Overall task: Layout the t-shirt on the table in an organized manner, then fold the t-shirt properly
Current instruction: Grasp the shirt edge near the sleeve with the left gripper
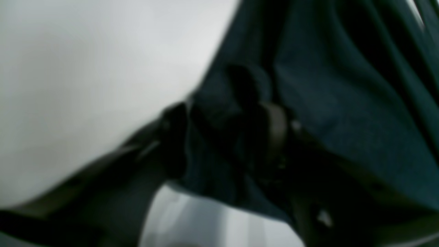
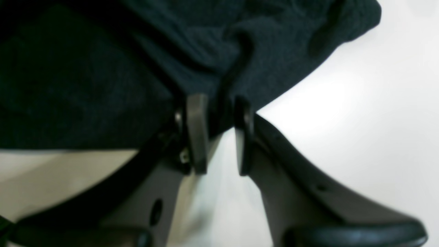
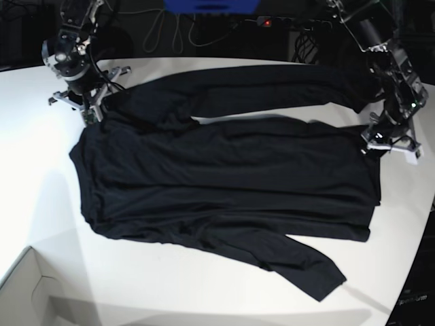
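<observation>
Two hands work the t-shirt, which lies spread across the white desk, body mostly flat, one sleeve stretched along the far edge, the other trailing toward the near edge. Laying out looks nearly done; folding has apparently not begun. The right hand holds no cloth between its narrowly parted fingers, plain in its wrist view but too small in the base view. The left hand sits at the shirt's edge; it grips nothing yet.
</observation>
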`<state>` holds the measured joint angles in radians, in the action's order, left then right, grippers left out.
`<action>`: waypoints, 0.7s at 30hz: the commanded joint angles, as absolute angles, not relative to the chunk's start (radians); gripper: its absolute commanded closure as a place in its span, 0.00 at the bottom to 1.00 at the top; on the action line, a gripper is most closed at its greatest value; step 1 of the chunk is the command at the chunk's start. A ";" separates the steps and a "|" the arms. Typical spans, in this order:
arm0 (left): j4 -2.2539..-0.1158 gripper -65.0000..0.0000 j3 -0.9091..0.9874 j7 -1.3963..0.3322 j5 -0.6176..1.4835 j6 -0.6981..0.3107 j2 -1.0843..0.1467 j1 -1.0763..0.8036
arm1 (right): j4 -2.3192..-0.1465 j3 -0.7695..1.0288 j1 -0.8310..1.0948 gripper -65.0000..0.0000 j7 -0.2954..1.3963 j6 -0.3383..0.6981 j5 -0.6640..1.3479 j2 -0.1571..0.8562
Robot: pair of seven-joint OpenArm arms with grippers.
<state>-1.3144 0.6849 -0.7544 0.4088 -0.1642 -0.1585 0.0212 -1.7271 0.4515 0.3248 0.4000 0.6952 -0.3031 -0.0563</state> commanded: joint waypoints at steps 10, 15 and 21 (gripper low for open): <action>-1.325 0.65 0.665 -0.688 0.420 -0.170 -0.176 0.035 | -1.744 0.455 0.320 0.78 0.383 0.698 -0.291 -0.054; -1.331 0.65 0.668 -0.688 0.426 -0.170 -0.176 0.028 | -1.744 0.455 0.318 0.78 0.384 0.698 -0.291 -0.053; -1.331 0.65 0.673 -0.690 0.427 -0.168 -0.174 0.008 | -1.744 0.455 0.315 0.78 0.384 0.698 -0.291 -0.054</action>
